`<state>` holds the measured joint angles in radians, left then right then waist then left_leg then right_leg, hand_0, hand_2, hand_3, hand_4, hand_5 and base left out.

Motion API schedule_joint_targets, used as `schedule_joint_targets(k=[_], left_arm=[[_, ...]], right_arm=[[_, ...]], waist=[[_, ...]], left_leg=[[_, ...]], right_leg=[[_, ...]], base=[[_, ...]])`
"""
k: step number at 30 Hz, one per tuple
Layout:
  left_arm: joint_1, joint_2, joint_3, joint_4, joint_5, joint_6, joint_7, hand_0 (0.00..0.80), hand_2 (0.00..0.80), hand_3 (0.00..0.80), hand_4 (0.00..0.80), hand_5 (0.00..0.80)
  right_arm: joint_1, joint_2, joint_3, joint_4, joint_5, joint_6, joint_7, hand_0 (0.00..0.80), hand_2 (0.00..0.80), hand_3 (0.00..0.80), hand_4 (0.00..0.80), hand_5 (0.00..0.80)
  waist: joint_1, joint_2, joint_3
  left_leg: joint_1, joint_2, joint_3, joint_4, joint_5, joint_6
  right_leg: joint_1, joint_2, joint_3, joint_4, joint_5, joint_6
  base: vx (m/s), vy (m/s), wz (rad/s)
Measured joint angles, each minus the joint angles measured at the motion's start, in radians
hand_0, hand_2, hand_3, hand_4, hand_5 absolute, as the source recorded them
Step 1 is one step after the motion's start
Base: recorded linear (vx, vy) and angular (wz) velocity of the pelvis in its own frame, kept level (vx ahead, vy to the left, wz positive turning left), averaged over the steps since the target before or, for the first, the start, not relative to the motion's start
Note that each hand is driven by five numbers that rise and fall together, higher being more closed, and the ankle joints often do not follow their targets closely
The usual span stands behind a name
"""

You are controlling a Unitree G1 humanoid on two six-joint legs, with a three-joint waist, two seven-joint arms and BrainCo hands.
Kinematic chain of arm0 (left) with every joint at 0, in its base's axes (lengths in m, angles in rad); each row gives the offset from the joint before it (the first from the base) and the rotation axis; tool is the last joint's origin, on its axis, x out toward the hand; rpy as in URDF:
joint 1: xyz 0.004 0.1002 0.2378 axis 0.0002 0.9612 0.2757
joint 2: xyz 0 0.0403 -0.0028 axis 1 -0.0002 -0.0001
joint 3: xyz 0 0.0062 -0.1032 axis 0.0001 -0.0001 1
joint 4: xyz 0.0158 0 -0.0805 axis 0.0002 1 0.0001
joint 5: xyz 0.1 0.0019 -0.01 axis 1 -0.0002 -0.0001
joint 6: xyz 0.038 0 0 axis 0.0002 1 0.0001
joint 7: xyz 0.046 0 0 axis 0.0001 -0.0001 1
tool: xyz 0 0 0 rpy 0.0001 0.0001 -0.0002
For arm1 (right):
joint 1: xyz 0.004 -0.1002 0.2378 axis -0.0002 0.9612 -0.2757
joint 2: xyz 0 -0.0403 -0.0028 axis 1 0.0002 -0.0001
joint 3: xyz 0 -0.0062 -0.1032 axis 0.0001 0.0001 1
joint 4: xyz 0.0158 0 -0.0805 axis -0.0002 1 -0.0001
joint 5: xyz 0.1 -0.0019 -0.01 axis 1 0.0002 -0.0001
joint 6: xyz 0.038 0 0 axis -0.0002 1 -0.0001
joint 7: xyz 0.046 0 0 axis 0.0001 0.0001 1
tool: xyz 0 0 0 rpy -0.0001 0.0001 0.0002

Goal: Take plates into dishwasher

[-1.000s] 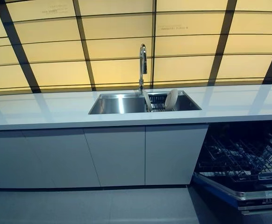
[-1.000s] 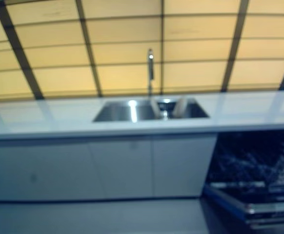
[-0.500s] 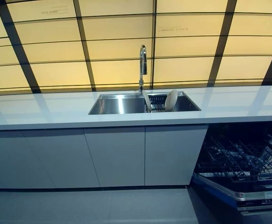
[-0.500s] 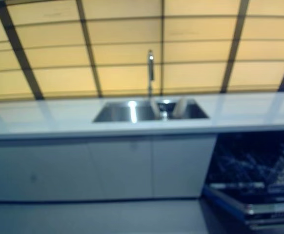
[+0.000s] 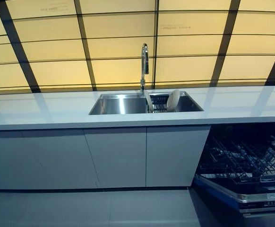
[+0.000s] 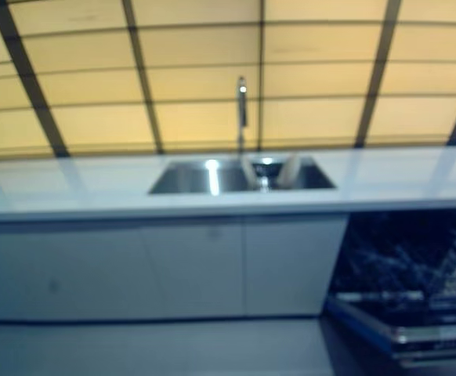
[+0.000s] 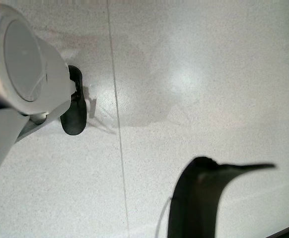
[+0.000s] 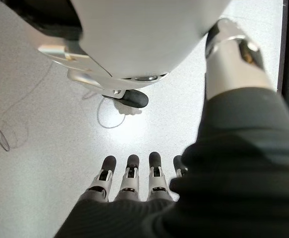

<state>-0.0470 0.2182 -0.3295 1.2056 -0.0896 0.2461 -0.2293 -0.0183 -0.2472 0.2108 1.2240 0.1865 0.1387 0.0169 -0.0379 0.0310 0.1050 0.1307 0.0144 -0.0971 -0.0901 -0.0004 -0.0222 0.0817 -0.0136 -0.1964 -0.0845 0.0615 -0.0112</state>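
A white plate [image 5: 173, 100] stands on edge in a dark rack in the right part of the steel sink [image 5: 118, 105]. A second plate [image 5: 149, 101] leans beside it, seen edge-on. The dishwasher [image 5: 244, 163] is open below the counter at the right, its door [image 5: 241, 197] folded down and its wire racks showing. Neither hand shows in the eye views. My right hand [image 8: 128, 184] shows in the right wrist view, hanging over the floor with straight fingers and holding nothing. The left wrist view shows floor and a white part of my body.
A tall faucet [image 5: 144, 64] rises behind the sink. The white counter [image 5: 43, 111] runs the full width, with closed white cabinet doors [image 5: 116, 158] below. Yellow panels with dark frames [image 5: 62, 47] form the back wall. Grey floor [image 5: 104, 210] lies before the cabinets.
The eye views have shifted slightly up and down. Nothing in the scene has moved.
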Motion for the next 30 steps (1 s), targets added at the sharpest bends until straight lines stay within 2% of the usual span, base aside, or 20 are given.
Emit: schedule_joint_targets(k=[4, 8, 9, 10, 11, 12, 14, 16, 17, 18, 19, 21, 23, 25, 26, 27, 28, 29, 30], left_arm=[[-0.002, 0.0, 0.001, 0.001, -0.003, -0.018, 0.055, 0.0, 0.0, 0.0, 0.0, 0.0], [-0.046, 0.001, 0.009, 0.014, -0.037, -0.038, 0.134, 0.0, 0.0, 0.0, 0.0, 0.0], [-0.074, 0.007, 0.048, 0.019, -0.054, -0.06, 0.17, 0.0, 0.0, 0.0, 0.0, 0.0], [-0.087, 0.012, 0.057, 0.018, -0.056, -0.063, 0.177, 0.0, 0.0, 0.0, 0.0, 0.0], [-0.094, 0.018, 0.077, 0.025, -0.077, -0.07, 0.19, 0.0, 0.0, 0.0, 0.0, 0.0], [-0.082, 0.015, 0.088, 0.02, -0.102, -0.082, 0.19, 0.0, 0.0, 0.0, 0.0, 0.0], [-0.082, 0.003, 0.089, 0.034, -0.102, -0.085, 0.191, 0.0, 0.0, 0.0, 0.0, 0.0], [-0.082, -0.011, 0.089, 0.038, -0.103, -0.086, 0.191, 0.0, 0.0, 0.0, 0.0, 0.0], [-0.08, -0.018, 0.089, 0.043, -0.102, -0.086, 0.19, 0.0, 0.0, 0.0, 0.0, 0.0], [-0.08, -0.018, 0.089, 0.047, -0.102, -0.086, 0.189, 0.0, 0.0, 0.0, 0.0, 0.0], [-0.08, -0.017, 0.089, 0.052, -0.103, -0.085, 0.191, 0.0, 0.0, 0.0, 0.0, 0.0], [-0.084, -0.018, 0.089, 0.052, -0.112, -0.086, 0.193, 0.0, 0.0, 0.0, 0.0, 0.0], [-0.084, -0.018, 0.089, 0.052, -0.13, -0.083, 0.194, 0.0, 0.0, 0.0, 0.0, 0.0], [-0.084, -0.014, 0.117, 0.049, -0.143, -0.082, 0.194, 0.0, 0.0, 0.0, 0.0, 0.0], [-0.083, -0.014, 0.116, 0.049, -0.139, -0.083, 0.192, 0.0, 0.0, 0.0, 0.0, 0.0], [-0.083, -0.014, 0.116, 0.047, -0.137, -0.083, 0.191, 0.0, 0.0, 0.0, 0.0, 0.0], [-0.081, -0.01, 0.115, 0.035, -0.135, -0.086, 0.191, 0.0, 0.0, 0.0, 0.0, 0.0], [-0.077, 0.009, 0.114, 0.014, -0.127, -0.094, 0.191, 0.0, 0.0, 0.0, 0.0, 0.0], [-0.064, 0.031, 0.114, -0.003, -0.12, -0.102, 0.191, 0.0, 0.0, 0.0, 0.0, 0.0]], right_arm=[[-0.006, -0.002, 0.002, 0.0, 0.0, 0.007, -0.002, 0.0, 0.0, 0.0, 0.0, 0.0], [-0.025, -0.004, 0.006, 0.001, 0.004, 0.019, -0.021, 0.0, 0.0, 0.0, 0.0, 0.0], [-0.047, -0.002, 0.006, 0.004, 0.024, 0.023, -0.03, 0.0, 0.0, 0.0, 0.0, 0.0], [-0.059, 0.0, 0.006, 0.005, 0.028, 0.023, -0.031, 0.0, 0.0, 0.0, 0.0, 0.0], [-0.086, -0.004, 0.006, 0.019, 0.044, 0.025, -0.045, 0.0, 0.0, 0.0, 0.0, 0.0], [-0.095, -0.013, 0.006, 0.021, 0.051, 0.025, -0.053, 0.0, 0.0, 0.0, 0.0, 0.0], [-0.108, -0.027, 0.004, 0.04, 0.061, 0.022, -0.067, 0.0, 0.0, 0.0, 0.0, 0.0], [-0.107, -0.036, 0.003, 0.043, 0.061, 0.023, -0.067, 0.0, 0.0, 0.0, 0.0, 0.0], [-0.1, -0.04, 0.0, 0.047, 0.061, 0.026, -0.064, 0.0, 0.0, 0.0, 0.0, 0.0], [-0.095, -0.04, -0.002, 0.046, 0.061, 0.026, -0.058, 0.0, 0.0, 0.0, 0.0, 0.0], [-0.092, -0.039, -0.002, 0.047, 0.061, 0.03, -0.05, 0.0, 0.0, 0.0, 0.0, 0.0], [-0.075, -0.04, -0.003, 0.046, 0.061, 0.034, -0.039, 0.0, 0.0, 0.0, 0.0, 0.0], [-0.073, -0.041, -0.003, 0.042, 0.06, 0.035, -0.032, 0.0, 0.0, 0.0, 0.0, 0.0], [-0.054, -0.039, -0.002, 0.053, 0.059, 0.044, -0.024, 0.0, 0.0, 0.0, 0.0, 0.0], [-0.048, -0.038, -0.002, 0.054, 0.055, 0.047, -0.031, 0.0, 0.0, 0.0, 0.0, 0.0], [-0.044, -0.038, -0.002, 0.053, 0.056, 0.047, -0.034, 0.0, 0.0, 0.0, 0.0, 0.0], [-0.038, -0.035, -0.002, 0.048, 0.058, 0.045, -0.039, 0.0, 0.0, 0.0, 0.0, 0.0], [-0.034, -0.024, -0.003, 0.042, 0.059, 0.043, -0.04, 0.0, 0.0, 0.0, 0.0, 0.0], [-0.028, -0.012, -0.002, 0.037, 0.056, 0.042, -0.038, 0.0, 0.0, 0.0, 0.0, 0.0]], waist=[[0.0, -0.002, 0.01], [-0.001, -0.008, 0.043], [0.004, -0.029, 0.079], [0.007, -0.043, 0.092], [0.032, -0.068, 0.127], [0.056, -0.065, 0.135], [0.081, -0.055, 0.157], [0.082, -0.032, 0.171], [0.085, -0.006, 0.178], [0.087, 0.01, 0.185], [0.091, 0.024, 0.191], [0.106, 0.032, 0.192], [0.109, 0.035, 0.19], [0.107, 0.031, 0.183], [0.102, 0.028, 0.169], [0.1, 0.037, 0.158], [0.1, 0.031, 0.148], [0.096, 0.005, 0.142], [0.096, -0.026, 0.121]], left_leg=[[-0.008, 0.005, -0.007, 0.019, 0.0, -0.009], [-0.083, 0.001, -0.011, 0.11, -0.013, -0.025], [-0.16, -0.016, -0.009, 0.25, -0.024, -0.046], [-0.186, -0.025, 0.002, 0.3, -0.017, -0.056], [-0.293, -0.047, 0.038, 0.498, -0.002, -0.092], [-0.345, -0.046, 0.053, 0.534, -0.004, -0.094], [-0.37, -0.028, 0.127, 0.44, -0.001, -0.098], [-0.364, -0.027, 0.131, 0.337, 0.012, -0.105], [-0.357, -0.014, 0.124, 0.239, 0.032, -0.127], [-0.348, 0.0, 0.124, 0.185, 0.037, -0.129], [-0.349, 0.019, 0.125, 0.156, 0.045, -0.137], [-0.349, 0.032, 0.126, 0.144, 0.045, -0.138], [-0.349, 0.031, 0.132, 0.162, 0.045, -0.137], [-0.316, 0.028, 0.151, 0.256, 0.048, -0.114], [-0.31, 0.028, 0.151, 0.275, 0.039, -0.104], [-0.302, 0.029, 0.153, 0.271, 0.046, -0.092], [-0.288, 0.018, 0.171, 0.258, 0.051, -0.033], [-0.264, 0.001, 0.203, 0.245, 0.048, 0.035], [-0.256, -0.024, 0.21, 0.235, 0.042, 0.063]], right_leg=[[0.0, 0.014, 0.02, 0.001, -0.006, -0.009], [-0.021, 0.025, 0.05, 0.03, -0.028, -0.03], [-0.063, 0.024, 0.079, 0.094, -0.063, -0.053], [-0.074, 0.016, 0.083, 0.116, -0.07, -0.057], [-0.088, 0.01, 0.127, 0.152, -0.078, -0.071], [-0.085, 0.007, 0.139, 0.161, -0.08, -0.081], [-0.078, 0.01, 0.151, 0.161, -0.081, -0.089], [-0.053, 0.022, 0.157, 0.139, -0.076, -0.098], [-0.043, 0.044, 0.173, 0.136, -0.075, -0.099], [-0.038, 0.062, 0.18, 0.141, -0.075, -0.1], [-0.032, 0.082, 0.19, 0.141, -0.075, -0.1], [-0.027, 0.095, 0.206, 0.145, -0.076, -0.1], [-0.016, 0.094, 0.221, 0.145, -0.09, -0.093], [-0.012, 0.074, 0.237, 0.205, -0.15, -0.067], [-0.016, 0.068, 0.237, 0.216, -0.17, -0.042], [-0.015, 0.066, 0.237, 0.218, -0.178, -0.032], [-0.019, 0.062, 0.232, 0.26, -0.208, -0.016], [-0.031, 0.038, 0.219, 0.355, -0.265, -0.002], [-0.03, 0.015, 0.203, 0.423, -0.315, 0.013]], base=[[0.02, -0.101, 0.06], [-0.008, -0.093, 0.49], [0.024, -0.091, 0.58], [0.101, -0.06, 0.41], [0.199, -0.035, -0.11], [0.333, -0.032, -0.24], [0.428, -0.024, -0.27], [0.406, 0.02, -0.13], [0.412, 0.053, -0.17], [0.35, 0.072, -0.32], [0.292, 0.064, -0.24], [0.274, 0.085, -0.41], [0.475, 0.182, -0.45], [0.557, 0.192, -0.39], [0.401, 0.099, -0.25], [0.241, 0.058, -0.1], [0.207, 0.059, -0.14], [0.171, 0.063, -0.12], [0.238, 0.081, -0.08]])
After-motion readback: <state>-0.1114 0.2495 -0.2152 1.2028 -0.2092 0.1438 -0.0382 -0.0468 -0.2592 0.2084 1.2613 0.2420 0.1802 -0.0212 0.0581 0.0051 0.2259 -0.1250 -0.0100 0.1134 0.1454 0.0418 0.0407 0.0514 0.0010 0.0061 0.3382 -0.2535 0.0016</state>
